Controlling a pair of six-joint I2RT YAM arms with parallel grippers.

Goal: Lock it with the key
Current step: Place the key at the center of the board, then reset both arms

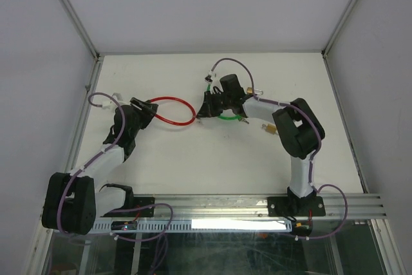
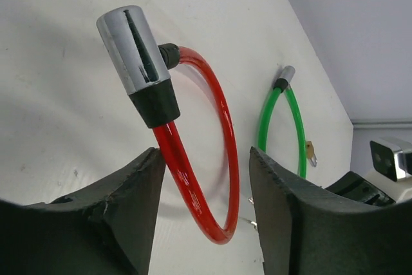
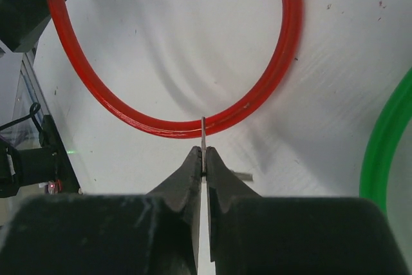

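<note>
A red cable lock (image 1: 175,111) lies in a loop on the white table. Its chrome and black lock head (image 2: 134,51) shows in the left wrist view, with the red cable (image 2: 193,185) running back between my fingers. My left gripper (image 2: 203,152) is open around that cable, at the loop's left end (image 1: 147,109). My right gripper (image 3: 205,152) is shut on a thin metal key (image 3: 203,134), seen edge-on, its tip against the red loop (image 3: 167,127). In the top view the right gripper (image 1: 205,111) sits at the loop's right end.
A green cable lock (image 1: 225,118) lies just behind the right gripper, with a chrome end (image 2: 285,75) and a small key (image 2: 311,152) beside it. Its cable edges the right wrist view (image 3: 386,152). A small brass item (image 1: 267,130) lies near the right arm. White walls enclose the table.
</note>
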